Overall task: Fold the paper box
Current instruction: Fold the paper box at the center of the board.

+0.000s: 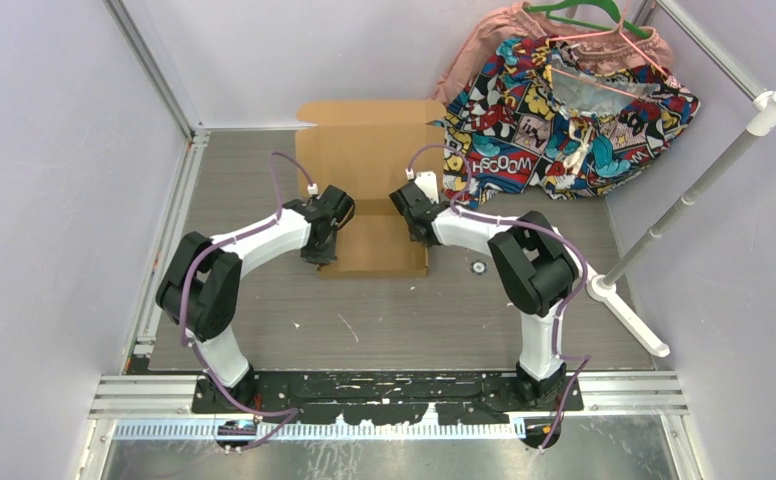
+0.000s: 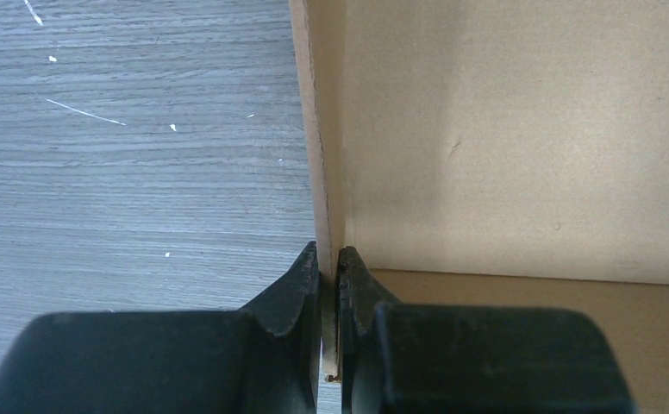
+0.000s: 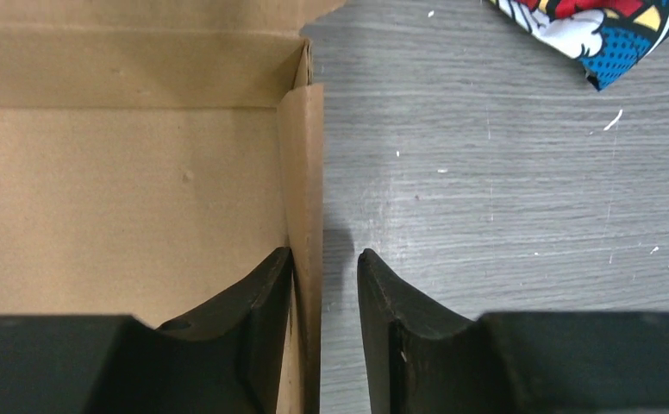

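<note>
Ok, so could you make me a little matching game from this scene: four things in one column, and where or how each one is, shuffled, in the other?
1. left gripper
2. right gripper
3. plain brown corrugated cardboard box
4. colourful comic-print cloth

A. far right corner of the table
B. jaws apart, straddling the box's right wall
C. pinched shut on the box's left wall
D. mid-table, top open

Pairs: 1-C, 2-B, 3-D, 4-A
</note>
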`<action>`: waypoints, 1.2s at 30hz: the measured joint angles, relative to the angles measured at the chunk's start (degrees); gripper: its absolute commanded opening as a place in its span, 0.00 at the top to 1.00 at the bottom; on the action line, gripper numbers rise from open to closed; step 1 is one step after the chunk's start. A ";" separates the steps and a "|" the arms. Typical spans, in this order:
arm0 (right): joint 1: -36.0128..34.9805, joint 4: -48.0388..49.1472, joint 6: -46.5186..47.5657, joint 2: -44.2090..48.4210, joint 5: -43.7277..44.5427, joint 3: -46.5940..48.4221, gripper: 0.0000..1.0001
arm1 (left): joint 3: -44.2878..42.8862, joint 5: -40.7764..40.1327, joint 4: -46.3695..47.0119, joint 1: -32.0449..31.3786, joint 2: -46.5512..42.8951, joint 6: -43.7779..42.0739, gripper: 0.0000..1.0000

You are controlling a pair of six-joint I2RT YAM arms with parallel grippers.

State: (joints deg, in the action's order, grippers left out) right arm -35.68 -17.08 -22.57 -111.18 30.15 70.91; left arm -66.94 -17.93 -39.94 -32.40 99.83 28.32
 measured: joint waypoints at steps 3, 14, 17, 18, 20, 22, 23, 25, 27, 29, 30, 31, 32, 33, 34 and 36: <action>0.57 0.04 0.02 -0.96 -0.02 1.70 0.59 | 0.11 0.15 0.20 0.00 -0.11 0.02 0.92; 2.91 0.72 0.15 -5.77 -0.96 8.79 0.83 | 0.13 0.57 0.48 0.00 -0.11 -0.07 0.93; 2.91 0.72 -0.11 -6.67 -1.31 9.94 0.99 | 0.13 0.66 0.59 0.02 -0.09 -0.07 0.92; 2.91 0.72 -0.13 -6.88 -1.42 10.32 0.99 | 0.13 0.68 0.59 0.02 -0.09 -0.07 0.93; 2.93 0.70 -0.02 -7.23 -1.44 10.71 0.99 | 0.13 0.76 0.59 0.02 -0.09 -0.07 0.92; 2.93 0.61 0.00 -7.37 -1.40 10.88 0.98 | 0.13 0.76 0.59 0.02 -0.09 -0.07 0.92; 2.91 0.52 0.00 -7.39 -1.31 10.95 0.98 | 0.13 0.74 0.59 0.02 -0.09 -0.07 0.92; 2.91 0.20 0.04 -7.52 -1.11 11.23 0.91 | 0.11 0.74 0.59 0.02 -0.09 -0.07 0.92; 2.84 -0.39 0.20 -7.85 -0.87 11.80 0.67 | 0.11 0.74 0.59 0.02 -0.09 -0.07 0.92; 2.80 -0.96 0.42 -8.11 -0.52 12.33 0.63 | 0.11 0.74 0.59 0.02 -0.09 -0.04 0.92; 2.80 -1.44 1.05 -8.13 -0.15 12.31 0.60 | 0.09 0.61 0.48 0.02 -0.09 -0.07 0.92; 2.91 -1.70 1.44 -8.11 0.09 12.02 0.59 | 0.07 0.55 0.35 0.02 -0.09 -0.13 0.92; 3.02 -1.99 1.68 -8.04 0.24 11.50 0.59 | 0.04 0.55 0.31 0.02 -0.07 -0.20 0.92; 3.10 -2.10 1.66 -8.00 0.37 11.06 0.58 | 0.00 0.55 0.20 0.02 -0.07 -0.22 0.92; 3.19 -2.12 1.81 -7.63 0.28 10.75 0.58 | -0.02 0.46 0.17 0.02 -0.02 -0.26 0.92; 3.19 -3.08 1.90 -6.64 -0.02 9.73 0.57 | -0.15 0.35 0.02 0.02 0.11 -0.31 0.92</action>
State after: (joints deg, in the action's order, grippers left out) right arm -32.49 -20.16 -20.67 -117.82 30.13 80.64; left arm -67.09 -17.58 -39.92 -32.38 99.94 28.01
